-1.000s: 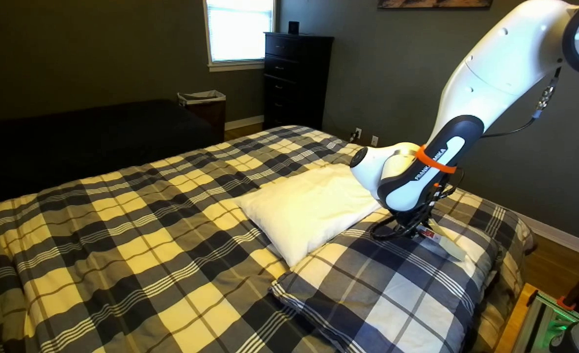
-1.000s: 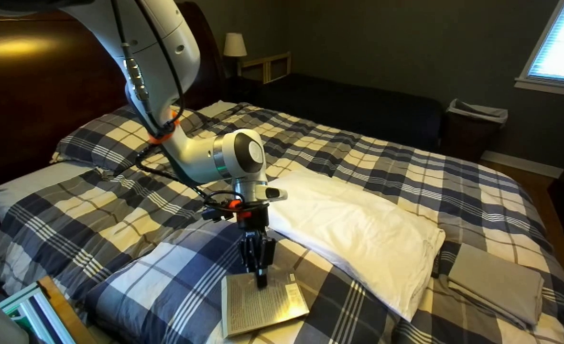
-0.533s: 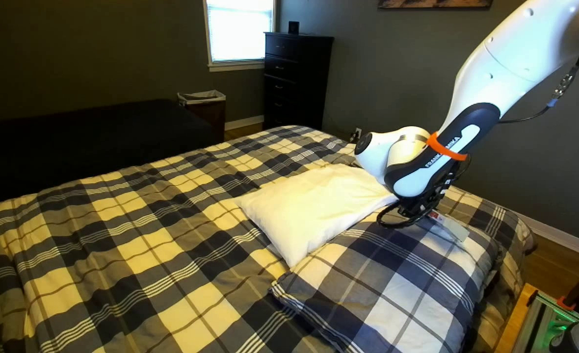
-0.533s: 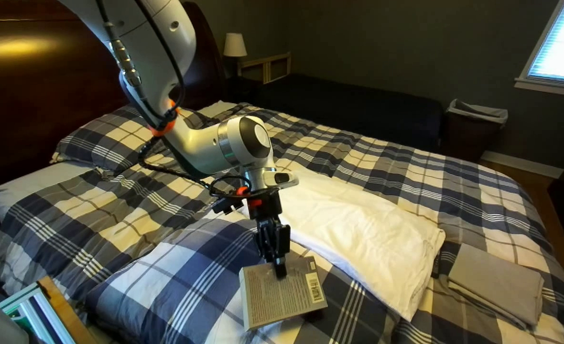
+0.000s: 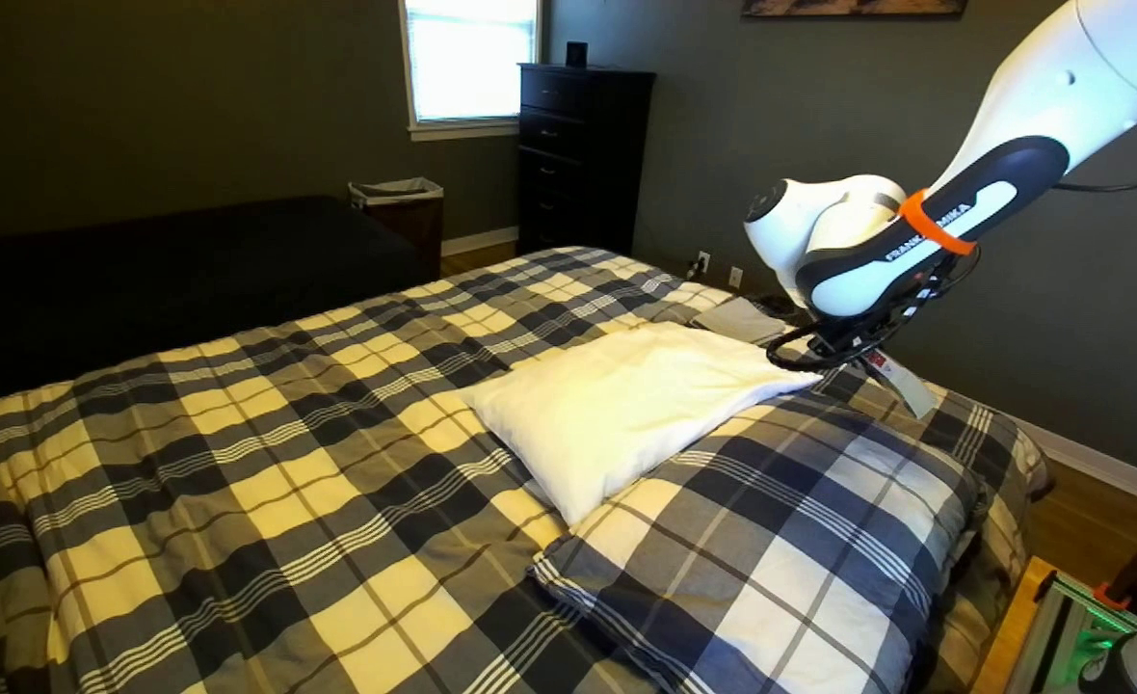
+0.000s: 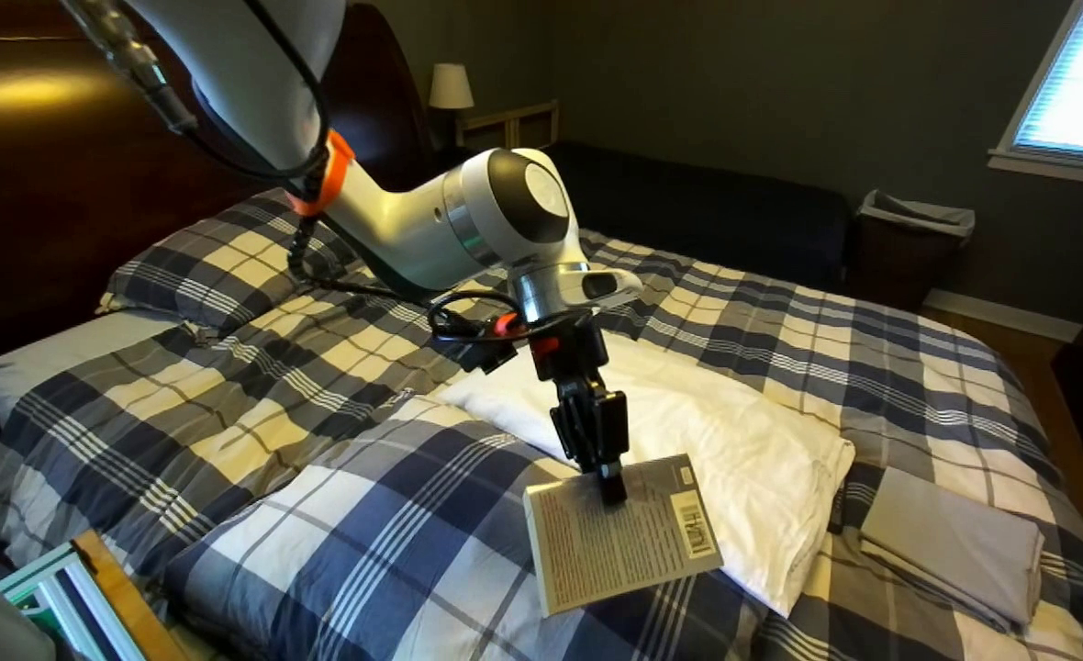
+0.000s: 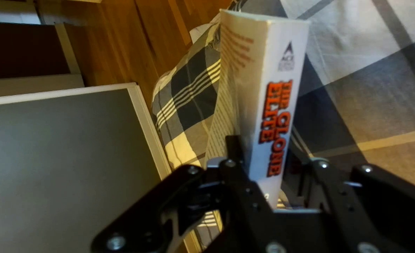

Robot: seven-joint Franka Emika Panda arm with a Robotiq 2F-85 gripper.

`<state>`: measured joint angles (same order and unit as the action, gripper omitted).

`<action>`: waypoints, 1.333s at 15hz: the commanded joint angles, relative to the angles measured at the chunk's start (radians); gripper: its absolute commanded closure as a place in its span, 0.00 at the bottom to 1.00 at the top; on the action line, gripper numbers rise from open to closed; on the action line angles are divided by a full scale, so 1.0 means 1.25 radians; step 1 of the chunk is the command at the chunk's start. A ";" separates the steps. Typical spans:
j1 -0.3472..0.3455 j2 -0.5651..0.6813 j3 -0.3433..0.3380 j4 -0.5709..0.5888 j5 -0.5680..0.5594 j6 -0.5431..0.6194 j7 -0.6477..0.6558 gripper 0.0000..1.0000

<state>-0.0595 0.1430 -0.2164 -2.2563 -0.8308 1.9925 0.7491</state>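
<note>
My gripper [image 6: 611, 485] is shut on a paperback book [image 6: 587, 551], one finger across its back cover and the other hidden behind it. The book hangs tilted in the air above the plaid pillow [image 6: 395, 496]. In the wrist view the white spine [image 7: 281, 102], with red lettering reading "The Clone Elite", stands between the jaws of the gripper [image 7: 265, 156]. An exterior view shows the book [image 5: 906, 387] edge-on under the wrist. A white pillow [image 5: 607, 414] lies beside the plaid one, behind the book in the opposite exterior view.
Grey folded cloth [image 6: 954, 542] lies on the plaid bedspread [image 6: 881, 386] past the white pillow. A second plaid pillow [image 6: 220, 262] rests near the wooden headboard [image 6: 64, 138]. A wood-edged frame [image 5: 1012, 617] stands beside the bed. Farther off are a dresser [image 5: 583, 154] and a hamper [image 5: 409, 212].
The book has risen off the plaid pillow in my grip, and the arm has carried it up and across toward the white pillow's side. The grey cloth now shows from behind the arm.
</note>
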 commanded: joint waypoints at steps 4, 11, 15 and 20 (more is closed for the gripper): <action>-0.019 -0.003 0.019 0.001 -0.001 -0.002 0.001 0.69; -0.051 0.067 -0.007 0.068 -0.075 0.018 0.017 0.92; -0.088 0.124 -0.032 0.111 -0.196 0.064 0.049 0.92; -0.144 0.171 -0.053 0.126 -0.342 0.210 0.049 0.92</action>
<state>-0.2019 0.3190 -0.2728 -2.1177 -1.1610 2.1555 0.8019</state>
